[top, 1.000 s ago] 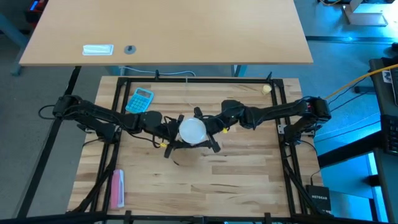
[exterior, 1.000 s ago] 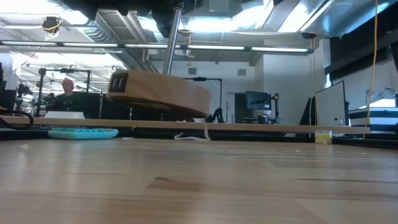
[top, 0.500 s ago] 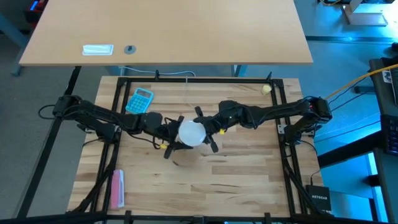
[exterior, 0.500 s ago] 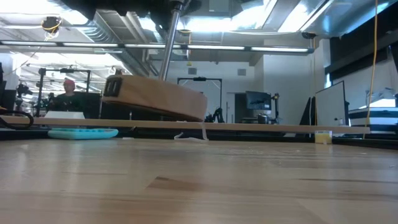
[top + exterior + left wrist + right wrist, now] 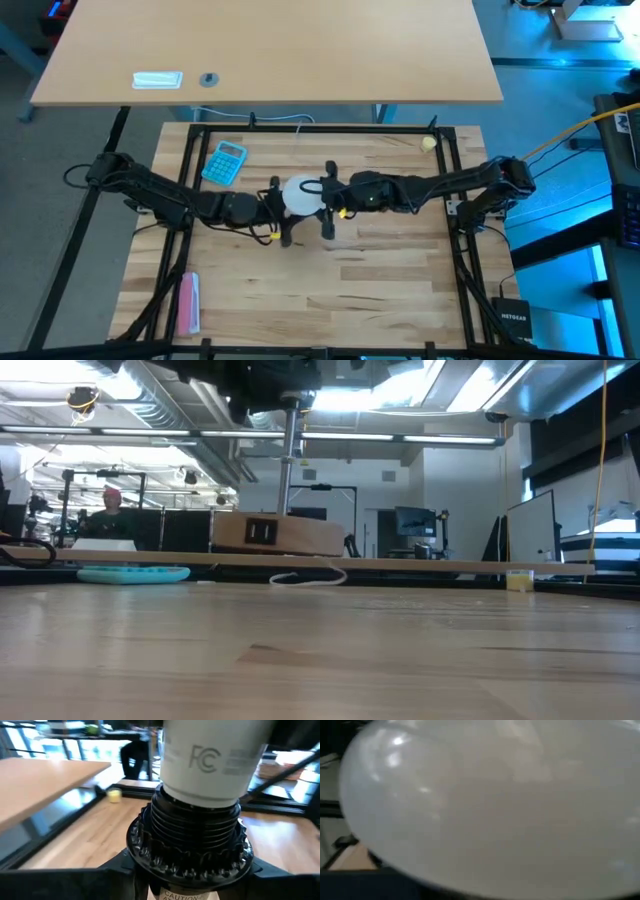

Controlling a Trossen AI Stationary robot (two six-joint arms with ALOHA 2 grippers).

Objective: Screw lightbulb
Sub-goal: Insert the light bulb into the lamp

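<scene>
Since a second ago the wooden disc (image 5: 278, 536) in the low view has levelled out from a clear tilt, and both grippers have shifted a little toward the table's far edge.

High view: the lightbulb (image 5: 302, 195) sits between the two arms, held above the table. The left gripper (image 5: 280, 210) and the right gripper (image 5: 328, 203) flank it; I cannot tell from here how either claw stands.

Low view: the disc hangs level off the table on a thin rod.

Left wrist view: the bulb's white neck enters the ribbed black socket (image 5: 192, 845), seemingly partly threaded.

Right wrist view: the white dome (image 5: 485, 805) fills the frame, so the claw is hidden.

The bulb is probably light, smooth and breakable; a gentle, even hold around the widest part of the dome seems safest while turning.
</scene>
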